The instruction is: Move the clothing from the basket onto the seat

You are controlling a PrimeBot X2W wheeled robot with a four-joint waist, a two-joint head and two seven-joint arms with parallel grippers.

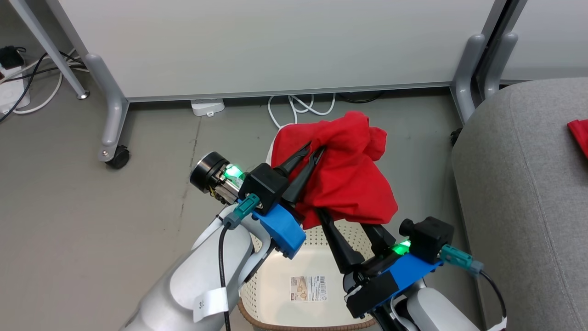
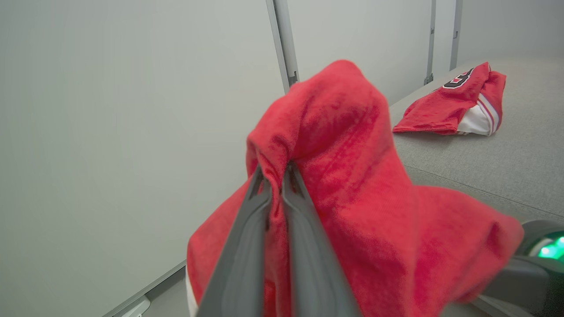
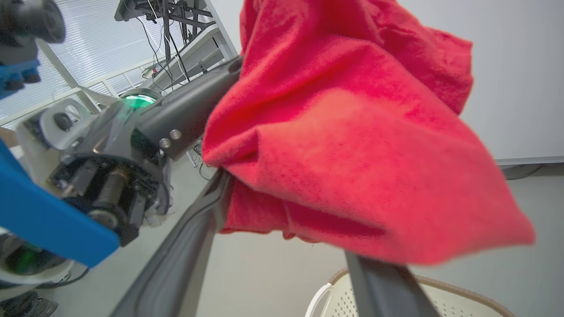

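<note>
Close to the left wrist camera, the left claw (image 2: 275, 174) stands pinched tight on a fold of the red garment (image 2: 352, 176), which drapes down both sides of its fingers (image 2: 246, 246). Behind it that view gives the jersey (image 2: 449, 105) crumpled on the grey seat (image 2: 506, 163): red, with white-and-red striped trim and a black, white-edged letter too folded to read. The head view catches just a red corner of it.

From the right wrist, the right claw (image 3: 286, 220) has its fingers (image 3: 185, 255) spread wide under the hanging cloth, tips hidden, gripping nothing that shows.

The head view looks down into the basket (image 1: 321, 236). It is cream, perforated and brown-rimmed, on the floor (image 1: 115, 220) beside the seat, with the garment held above it. A barcode sticker (image 1: 308, 288) lies on its bottom, print too small to read.
</note>
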